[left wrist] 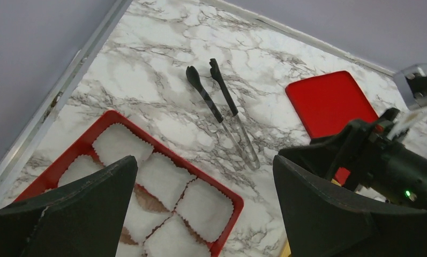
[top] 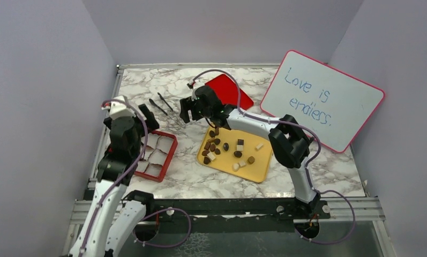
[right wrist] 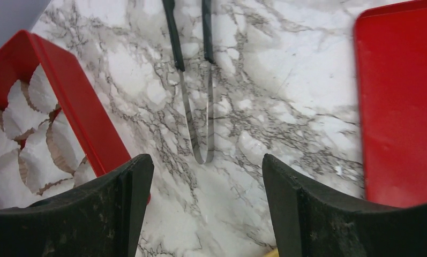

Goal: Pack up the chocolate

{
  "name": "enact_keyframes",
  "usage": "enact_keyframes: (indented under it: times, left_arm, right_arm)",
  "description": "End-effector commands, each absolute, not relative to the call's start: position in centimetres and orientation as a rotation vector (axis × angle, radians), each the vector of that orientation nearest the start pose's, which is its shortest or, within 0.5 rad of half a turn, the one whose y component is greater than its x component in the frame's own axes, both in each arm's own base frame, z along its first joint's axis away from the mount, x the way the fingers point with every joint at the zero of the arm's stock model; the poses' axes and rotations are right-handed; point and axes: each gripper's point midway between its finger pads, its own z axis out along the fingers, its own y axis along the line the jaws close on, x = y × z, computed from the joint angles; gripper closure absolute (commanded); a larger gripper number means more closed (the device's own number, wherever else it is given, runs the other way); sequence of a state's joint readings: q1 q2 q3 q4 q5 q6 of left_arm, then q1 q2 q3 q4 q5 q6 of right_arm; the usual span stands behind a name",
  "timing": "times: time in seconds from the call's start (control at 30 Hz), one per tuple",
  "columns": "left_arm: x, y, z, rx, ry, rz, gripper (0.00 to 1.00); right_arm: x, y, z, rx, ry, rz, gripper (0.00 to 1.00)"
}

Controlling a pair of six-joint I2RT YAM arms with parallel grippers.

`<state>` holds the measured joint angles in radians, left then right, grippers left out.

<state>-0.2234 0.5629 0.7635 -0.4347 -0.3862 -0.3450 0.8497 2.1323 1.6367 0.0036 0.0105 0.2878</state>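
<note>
Chocolate (top: 212, 147): loose on the yellow tray (top: 260, 168), centre of the overhead view, partly under the right arm's forearm. Dark pieces are bunched along the tray's left edge. A few dark, tan and cream ones are scattered toward the lower right. None is visible in the red box (right wrist: 80, 104); its paper cups show white at the left of the frame.

Right gripper (right wrist: 206, 160): jaws parted, nothing held, hanging over the marble. The bend of the tongs (right wrist: 179, 60) shows in the gap. Left gripper (left wrist: 204, 163): spread wide, empty, above the red box. Red lid (right wrist: 398, 107): flat, at the right of the right wrist view.

Step in hand, as judged: fetching the tongs. In the right wrist view they run top to bottom, bend nearest the jaws, black tips at the top edge. To do it well, the gripper should straddle both steel arms above the bend, across the long axis. It should close only enough to leave the tips sprung apart.

Chocolate heading: the bunch runs down the tray's left edge and the strays trail to the lower right. Single pieces are too small overhead to give a long axis; probably mixed.
</note>
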Motion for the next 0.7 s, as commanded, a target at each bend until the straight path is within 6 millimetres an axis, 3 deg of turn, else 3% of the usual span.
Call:
enact_keyframes:
  times: [0.0,0.13,0.27,0.5,0.67]
  left_arm:
    - [30.3,-1.4,27.6,-0.532,1.792,-0.103,0.04]
    - [34.8,-3.7,27.0,-0.616,1.852,-0.201,0.08]
    - [38.3,-5.2,24.8,-0.701,1.924,-0.23,0.12]
    - [41.6,-6.0,19.2,-0.798,2.055,-0.169,0.17]
    - [42.7,-6.5,14.1,-0.881,2.149,-0.118,0.27]
  right_arm:
    - [39.8,43.1,18.5,-0.489,1.964,0.587,0.18]
    - [37.6,39.4,20.3,-0.46,1.961,0.546,0.12]
    - [34.8,35.9,21.9,-0.429,1.953,0.541,0.04]
    - [30.1,31.2,24.8,-0.388,1.887,0.621,0.0]
    - [28.2,30.3,26.3,-0.403,1.839,0.687,0.0]
